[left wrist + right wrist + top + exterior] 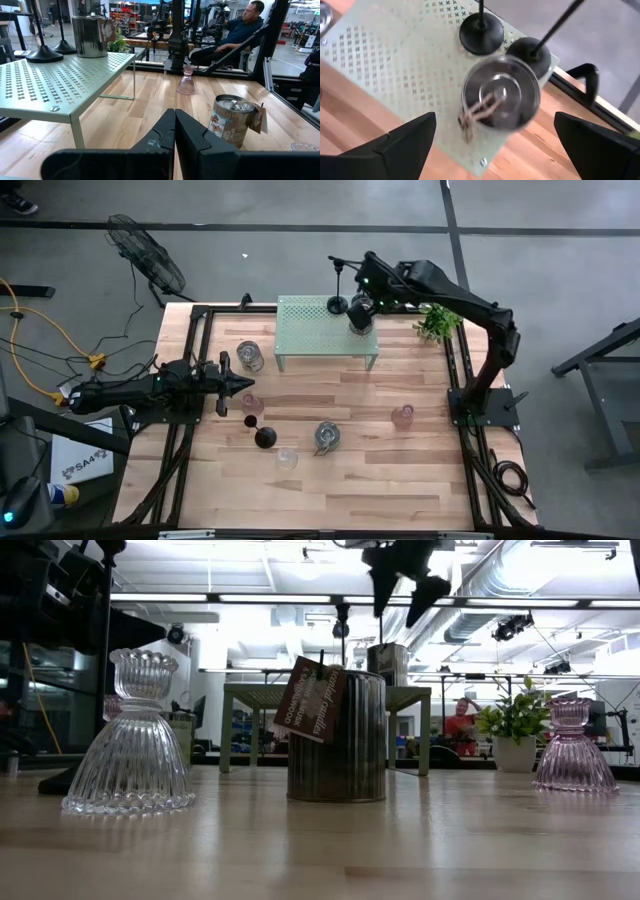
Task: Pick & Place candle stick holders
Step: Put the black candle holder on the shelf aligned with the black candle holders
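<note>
On the pale green shelf (pixel 315 330) two black candlesticks (pixel 481 34) (pixel 529 50) stand on round bases beside a silvery jar (pixel 501 97) with a tag. My right gripper (pixel 495 145) hangs open above that jar, one finger on either side, touching nothing. On the table are another black candlestick (pixel 264 435), two silvery jars (pixel 250 356) (pixel 327 437), two pink cups (pixel 403 416) (pixel 252 405) and a clear cup (pixel 287 459). My left gripper (pixel 174 130) rests shut and level at the table's left side.
A small leafy plant (pixel 437 322) stands at the table's far right corner, just right of the shelf. Bare wood lies along the near edge (pixel 400 490). Beyond the table a person (pixel 240 27) sits in the room.
</note>
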Available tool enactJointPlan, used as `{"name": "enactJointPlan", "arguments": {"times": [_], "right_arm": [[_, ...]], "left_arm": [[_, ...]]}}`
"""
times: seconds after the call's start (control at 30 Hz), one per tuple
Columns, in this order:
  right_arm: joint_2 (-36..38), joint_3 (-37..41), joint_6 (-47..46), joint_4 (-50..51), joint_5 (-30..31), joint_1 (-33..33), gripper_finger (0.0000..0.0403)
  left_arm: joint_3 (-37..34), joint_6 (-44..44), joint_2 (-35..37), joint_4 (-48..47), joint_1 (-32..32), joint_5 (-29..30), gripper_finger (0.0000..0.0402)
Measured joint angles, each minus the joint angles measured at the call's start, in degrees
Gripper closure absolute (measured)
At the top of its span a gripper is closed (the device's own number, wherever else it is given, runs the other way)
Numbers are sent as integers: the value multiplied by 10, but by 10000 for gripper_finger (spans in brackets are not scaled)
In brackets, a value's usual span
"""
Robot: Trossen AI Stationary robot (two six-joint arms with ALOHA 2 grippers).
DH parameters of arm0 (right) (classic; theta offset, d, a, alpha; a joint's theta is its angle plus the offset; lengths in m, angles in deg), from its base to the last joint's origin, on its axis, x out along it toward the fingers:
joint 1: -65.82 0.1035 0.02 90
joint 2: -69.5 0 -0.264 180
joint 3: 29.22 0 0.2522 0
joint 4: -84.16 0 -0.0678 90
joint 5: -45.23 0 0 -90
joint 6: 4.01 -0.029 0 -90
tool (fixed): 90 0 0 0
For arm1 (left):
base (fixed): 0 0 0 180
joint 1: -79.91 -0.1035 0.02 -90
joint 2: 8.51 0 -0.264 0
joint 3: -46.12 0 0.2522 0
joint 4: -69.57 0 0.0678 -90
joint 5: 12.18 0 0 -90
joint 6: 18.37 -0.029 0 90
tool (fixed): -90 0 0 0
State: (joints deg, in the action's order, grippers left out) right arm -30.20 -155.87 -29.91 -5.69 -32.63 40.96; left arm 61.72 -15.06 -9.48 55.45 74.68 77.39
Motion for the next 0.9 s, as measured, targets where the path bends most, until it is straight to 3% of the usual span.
{"name": "enactJointPlan", "arguments": {"times": [0.23,0.53,0.9], "right_arm": [[54,27,-59,87,76,85,4],[155,230,-197,62,87,217,4],[249,458,-238,-125,83,335,4]], "left_arm": [[0,0,0,0,0,0,402],[0,0,0,0,0,0,402],[0,0,0,0,0,0,402]]}}
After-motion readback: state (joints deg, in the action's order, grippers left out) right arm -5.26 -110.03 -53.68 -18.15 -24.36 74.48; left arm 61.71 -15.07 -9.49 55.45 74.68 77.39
